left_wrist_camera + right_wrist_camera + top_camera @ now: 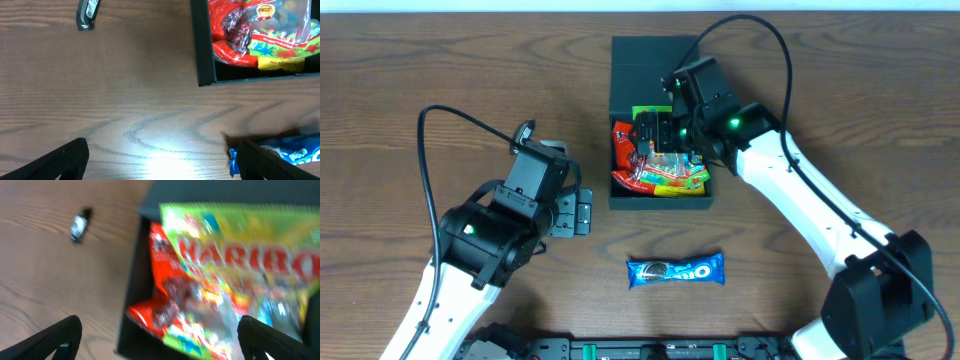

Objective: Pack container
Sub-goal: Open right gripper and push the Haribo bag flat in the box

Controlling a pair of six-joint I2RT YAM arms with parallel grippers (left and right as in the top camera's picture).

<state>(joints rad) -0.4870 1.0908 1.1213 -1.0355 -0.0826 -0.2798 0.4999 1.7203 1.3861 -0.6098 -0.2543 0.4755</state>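
The dark container (660, 201) stands open at the table's middle back, its flap lid (650, 60) lying away. It holds colourful snack bags: a red packet (622, 142) and a Haribo bag (235, 255). The container also shows in the left wrist view (202, 60) and in the right wrist view (130, 315). My right gripper (662, 132) hovers open over the container, nothing between its fingers (157, 340). A blue Oreo packet (675, 270) lies on the table in front of the container. My left gripper (578, 212) is open and empty, left of the Oreo packet (270, 152).
A small dark wrapped sweet (525, 131) lies on the wood left of the container; it also shows in the left wrist view (87, 14) and the right wrist view (79, 225).
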